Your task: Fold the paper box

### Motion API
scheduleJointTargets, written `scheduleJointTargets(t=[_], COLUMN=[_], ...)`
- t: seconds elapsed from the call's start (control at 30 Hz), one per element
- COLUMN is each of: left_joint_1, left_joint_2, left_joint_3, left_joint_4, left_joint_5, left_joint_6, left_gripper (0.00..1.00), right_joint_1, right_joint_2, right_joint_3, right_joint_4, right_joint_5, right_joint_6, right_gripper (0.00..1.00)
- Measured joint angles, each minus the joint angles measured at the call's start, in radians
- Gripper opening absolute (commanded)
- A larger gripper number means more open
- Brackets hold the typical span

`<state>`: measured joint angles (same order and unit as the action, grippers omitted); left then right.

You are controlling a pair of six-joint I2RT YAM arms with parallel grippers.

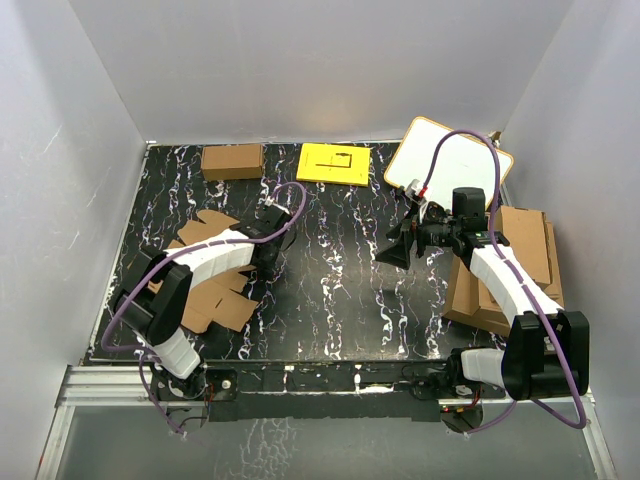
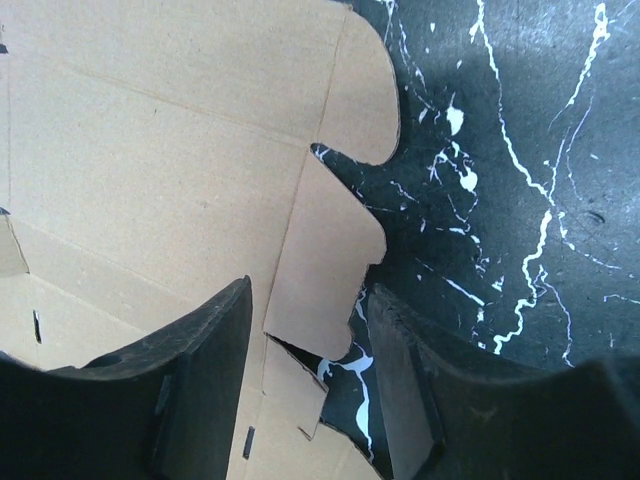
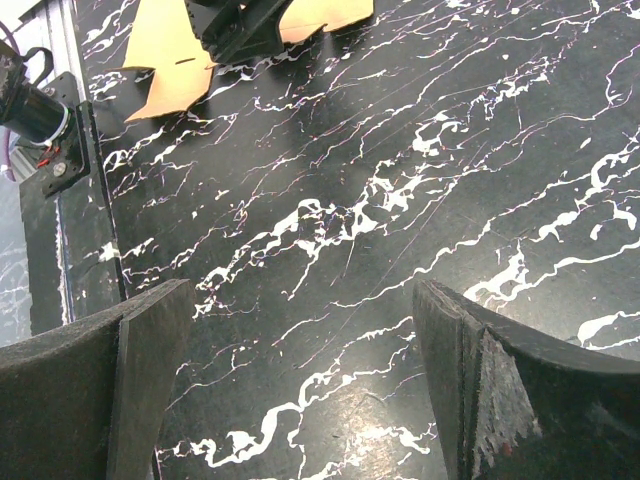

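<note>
The paper box (image 1: pixel 222 308) lies unfolded and flat on the black marbled table at the left, partly under my left arm. My left gripper (image 1: pixel 268 246) hovers over its right edge. In the left wrist view the box (image 2: pixel 180 170) fills the left side. Its scalloped side flap reaches into the gap of the left gripper (image 2: pixel 310 296), whose jaws stand apart and touch nothing. My right gripper (image 1: pixel 393 255) hangs wide open over bare table right of centre. The right wrist view shows only tabletop between the right gripper (image 3: pixel 303 292) fingers, with the box (image 3: pixel 170 60) far off at the top.
A smaller brown carton (image 1: pixel 232 160) and a yellow sheet (image 1: pixel 335 163) lie along the back edge. A white board (image 1: pixel 450 160) leans at the back right. A pile of larger cardboard sheets (image 1: pixel 525 262) sits under the right arm. White walls enclose the table.
</note>
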<state>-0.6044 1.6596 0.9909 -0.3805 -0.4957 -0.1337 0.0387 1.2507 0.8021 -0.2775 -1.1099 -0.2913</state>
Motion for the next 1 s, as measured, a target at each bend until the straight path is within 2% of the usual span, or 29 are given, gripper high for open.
scheduleJointTargets(t=[0.27,0.47,0.6,1.0], left_joint_1=[0.000,0.000,0.000,-0.027], left_joint_2=[0.002,0.003,0.003,-0.080], left_joint_3=[0.000,0.000,0.000,0.078], left_joint_4=[0.010,0.011,0.010,0.004], left_joint_5=[0.001,0.009,0.014,0.120], left_joint_6=[0.003,0.002,0.000,-0.076], left_gripper=[0.36,0.12,0.01,0.00], right_joint_1=[0.000,0.000,0.000,0.000], right_joint_2=[0.000,0.000,0.000,0.000], right_joint_3=[0.000,0.000,0.000,0.000], right_joint_4=[-0.002,-0.002,-0.002,0.000], right_joint_5=[0.000,-0.001,-0.002,-0.037], right_joint_6=[-0.004,-0.005,-0.007,0.006], right_gripper=[0.99,0.99,0.99,0.99])
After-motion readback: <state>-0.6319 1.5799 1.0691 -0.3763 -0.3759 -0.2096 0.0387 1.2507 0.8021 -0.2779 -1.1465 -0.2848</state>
